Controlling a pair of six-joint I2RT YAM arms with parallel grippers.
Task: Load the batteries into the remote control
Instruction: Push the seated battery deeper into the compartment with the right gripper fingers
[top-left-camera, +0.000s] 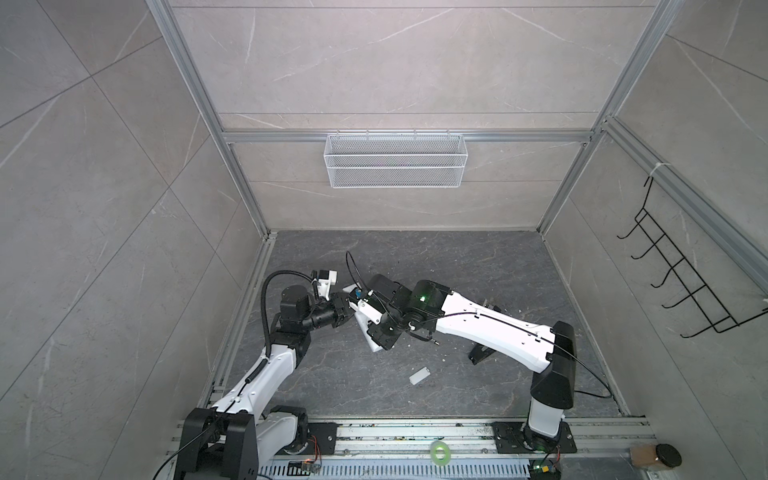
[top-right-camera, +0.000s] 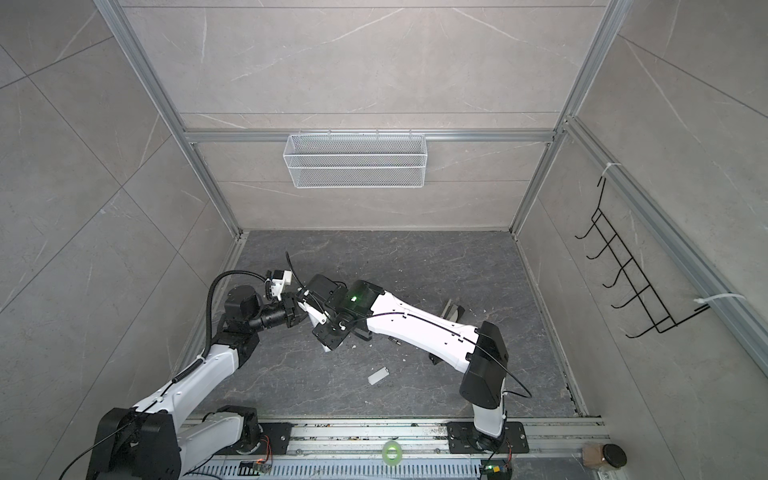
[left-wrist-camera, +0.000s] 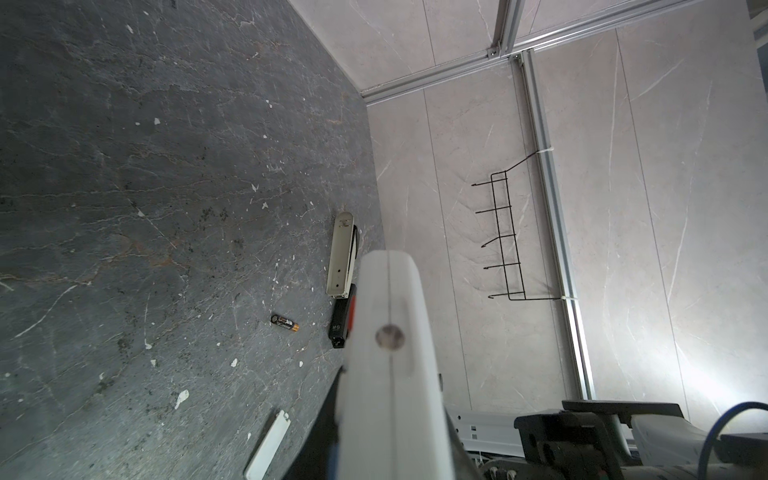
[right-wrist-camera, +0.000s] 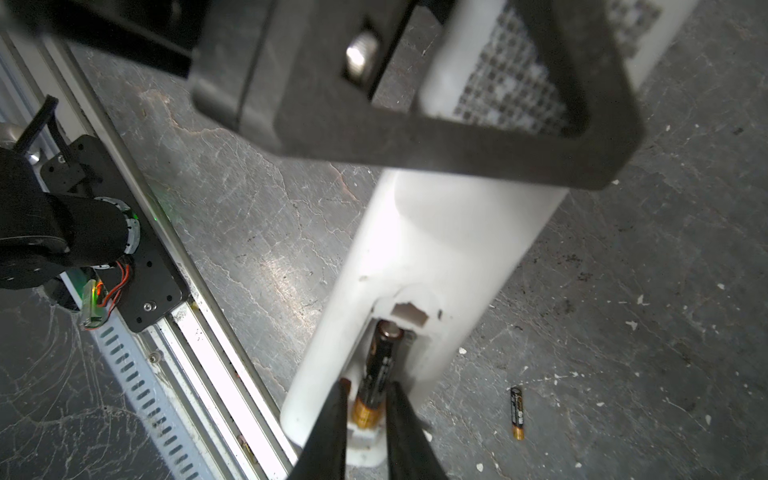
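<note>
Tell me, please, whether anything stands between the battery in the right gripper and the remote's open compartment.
Nothing visible does: the battery in the right gripper has one end inside the open compartment of the remote control, and the cover lies apart from it.

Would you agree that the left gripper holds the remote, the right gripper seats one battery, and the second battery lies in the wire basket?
Not the basket: the right wrist view shows the second battery lying on the table. The left gripper holds the remote control; the right gripper seats the first battery.
</note>
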